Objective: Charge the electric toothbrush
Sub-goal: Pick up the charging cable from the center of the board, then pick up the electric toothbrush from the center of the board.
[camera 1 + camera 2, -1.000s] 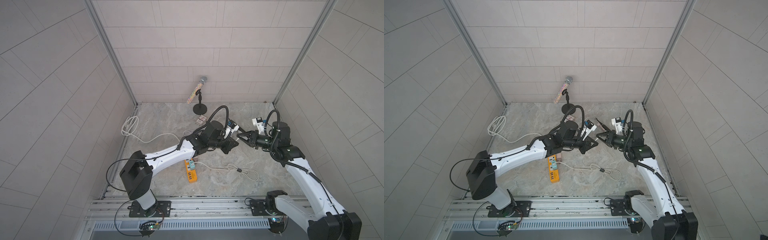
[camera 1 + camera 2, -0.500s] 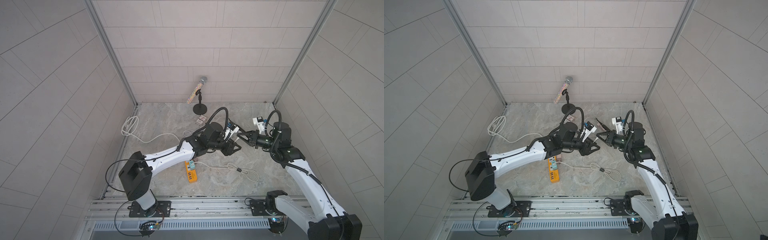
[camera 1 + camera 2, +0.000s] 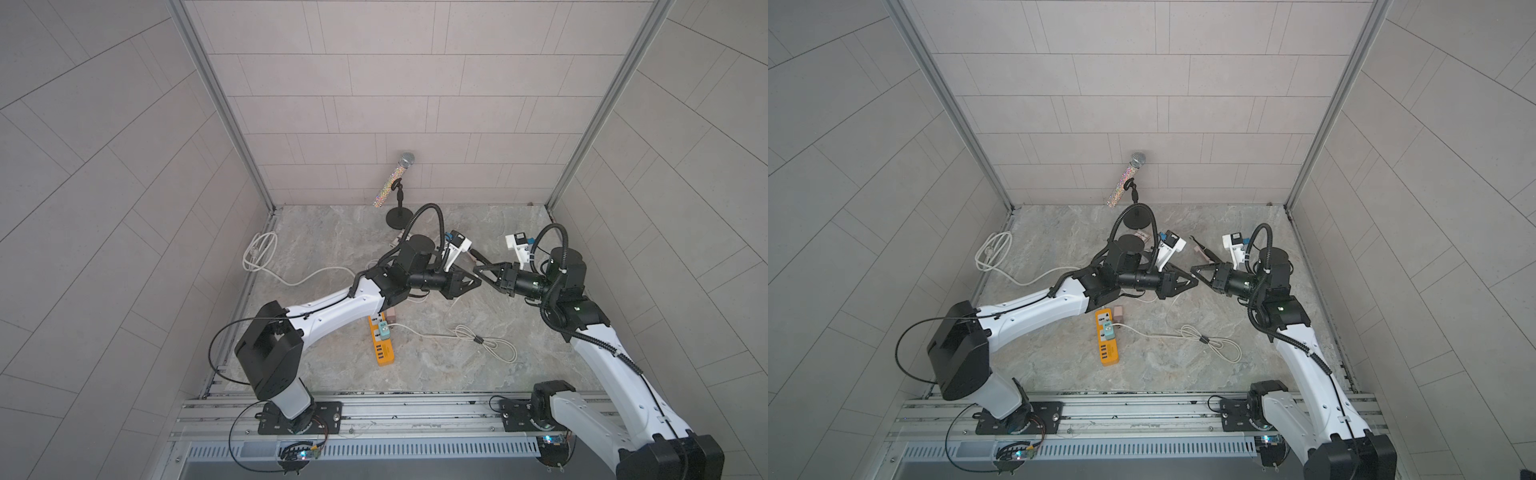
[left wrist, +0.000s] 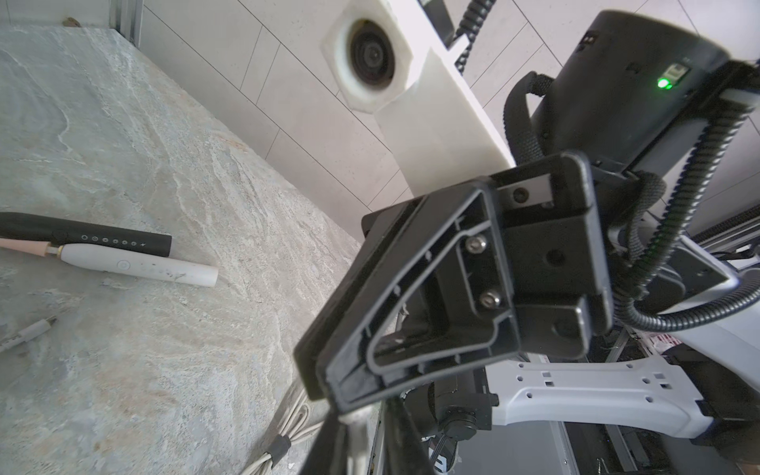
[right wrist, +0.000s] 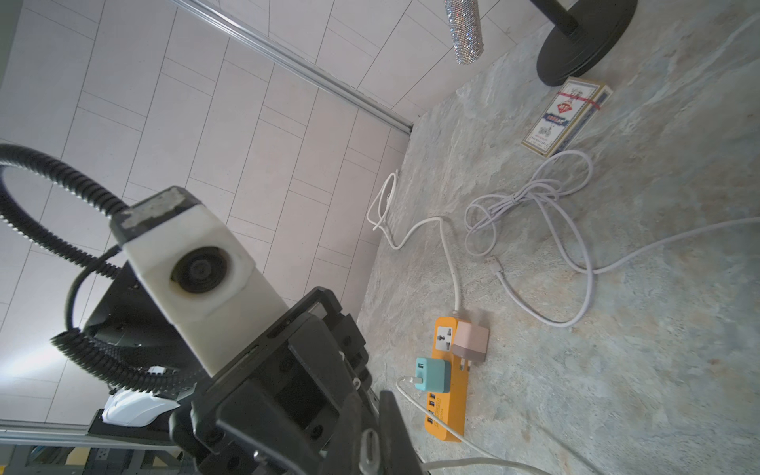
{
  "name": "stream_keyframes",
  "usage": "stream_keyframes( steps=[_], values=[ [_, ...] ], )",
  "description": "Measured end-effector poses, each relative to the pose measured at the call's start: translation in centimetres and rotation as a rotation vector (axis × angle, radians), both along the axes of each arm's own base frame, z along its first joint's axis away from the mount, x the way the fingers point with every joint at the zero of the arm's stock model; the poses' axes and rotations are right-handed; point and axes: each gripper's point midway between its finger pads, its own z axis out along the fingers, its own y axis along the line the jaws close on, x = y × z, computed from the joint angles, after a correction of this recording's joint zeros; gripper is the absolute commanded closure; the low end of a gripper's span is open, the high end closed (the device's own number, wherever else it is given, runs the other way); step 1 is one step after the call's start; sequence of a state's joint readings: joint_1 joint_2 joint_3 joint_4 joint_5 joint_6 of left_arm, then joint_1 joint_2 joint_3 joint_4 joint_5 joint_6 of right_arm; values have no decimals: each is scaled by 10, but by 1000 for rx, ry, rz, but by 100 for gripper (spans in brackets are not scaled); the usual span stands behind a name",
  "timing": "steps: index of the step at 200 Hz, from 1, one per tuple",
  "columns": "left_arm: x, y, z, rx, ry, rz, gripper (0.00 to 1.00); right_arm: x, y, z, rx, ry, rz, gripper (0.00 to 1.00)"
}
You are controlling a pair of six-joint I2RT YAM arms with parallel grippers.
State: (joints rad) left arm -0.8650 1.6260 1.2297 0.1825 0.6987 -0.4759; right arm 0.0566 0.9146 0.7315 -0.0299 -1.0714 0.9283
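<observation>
Movement since a second ago is slight. The left claw [image 3: 1194,283] has edged forward, and its jaws, wider half a second back, have drawn in again. Whether it now pinches anything I cannot tell. The right claw [image 3: 1192,270] stays tip to tip with it above mid-floor. Only the left wrist view shows the black toothbrush [image 4: 103,236] and white toothbrush [image 4: 140,269] up close, though cut off by the left edge, lying side by side on the floor [image 4: 144,370] just beyond the claws. Only the right wrist view shows the right claw pressed together on the white cable plug [image 5: 369,448], with the orange power strip [image 5: 448,411] and its teal charger [image 5: 432,376] past it.
</observation>
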Motion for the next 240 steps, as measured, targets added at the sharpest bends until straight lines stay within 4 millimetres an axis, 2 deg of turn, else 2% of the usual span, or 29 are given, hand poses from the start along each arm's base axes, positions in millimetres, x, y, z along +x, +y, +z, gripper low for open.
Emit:
stream_keyframes(
  steps=[17, 34, 47, 56, 71, 83, 103, 127, 148, 174, 203, 216, 240],
  values=[
    [0, 0, 0, -3, 13, 1, 85, 0, 0, 1, 4, -8, 3, 93],
    [1, 0, 0, -6, 23, 3, 99, 0, 0, 1, 4, -15, 4, 93],
    [1, 0, 0, -6, 29, 3, 100, 0, 0, 2, -1, -25, 4, 90],
    [1, 0, 0, -5, 26, 2, 100, 0, 0, 2, -5, -29, 4, 83],
    [0, -1, 0, -7, 17, 0, 100, -2, 0, 1, -14, -27, 9, 58],
    [0, 0, -1, -4, -1, 1, 100, -2, 0, -2, -33, -15, 7, 46],
    [-1, 5, -15, 28, -24, 12, 100, 3, -7, -5, -117, 1, -39, 44],
    [-5, 17, -41, 97, -31, 24, 100, 20, -31, -18, -298, 48, -170, 43],
    [-9, 25, -59, 136, -30, 31, 100, 33, -60, -46, -491, 112, -282, 43],
    [-13, 32, -74, 159, -16, 38, 100, 44, -90, -104, -729, 252, -333, 43],
    [-11, 33, -76, 162, -14, 55, 100, 55, -111, -166, -933, 411, -312, 44],
    [-9, 33, -77, 163, -15, 63, 100, 63, -117, -181, -994, 445, -301, 44],
    [-8, 34, -78, 169, -14, 77, 100, 85, -126, -194, -1082, 454, -296, 45]
  ],
)
